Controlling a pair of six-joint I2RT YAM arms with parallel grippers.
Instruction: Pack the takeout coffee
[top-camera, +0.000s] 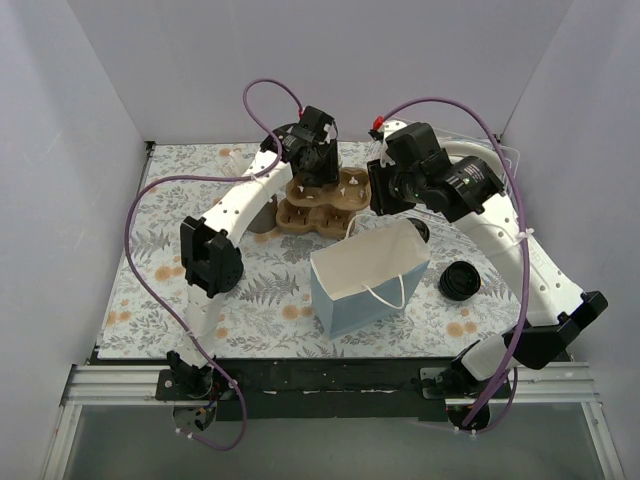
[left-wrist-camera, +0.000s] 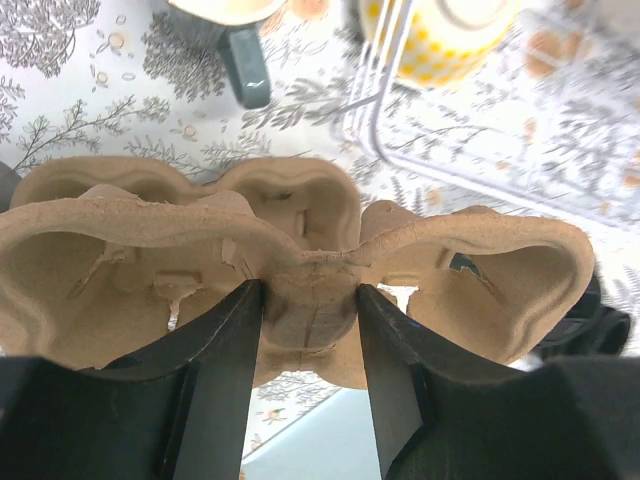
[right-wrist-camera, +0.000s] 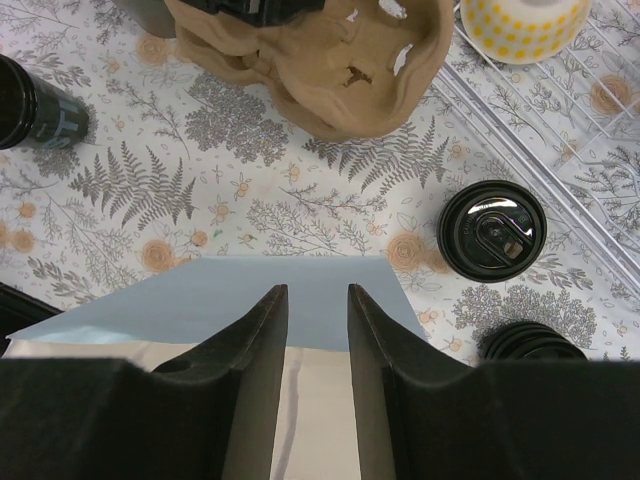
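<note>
A brown pulp cup carrier (top-camera: 318, 205) is at the back middle of the table, and my left gripper (top-camera: 316, 165) is closing on its centre post (left-wrist-camera: 310, 320); its pockets look empty. One lidded black coffee cup (right-wrist-camera: 492, 230) stands right of the light blue paper bag (top-camera: 368, 278); it is partly hidden in the top view (top-camera: 421, 231). A second black cup (top-camera: 460, 282) shows at the right wrist view's lower edge (right-wrist-camera: 535, 342). A third black cup (right-wrist-camera: 35, 105) stands left of the carrier. My right gripper (right-wrist-camera: 310, 305) is open and empty above the bag's far rim.
A grey-green mug (left-wrist-camera: 240, 60) stands behind the carrier. A white wire rack (right-wrist-camera: 560, 150) at the back right holds a yellow-dotted cup (right-wrist-camera: 525, 20). The bag stands open with white handles (top-camera: 385, 292). White walls close the table on three sides.
</note>
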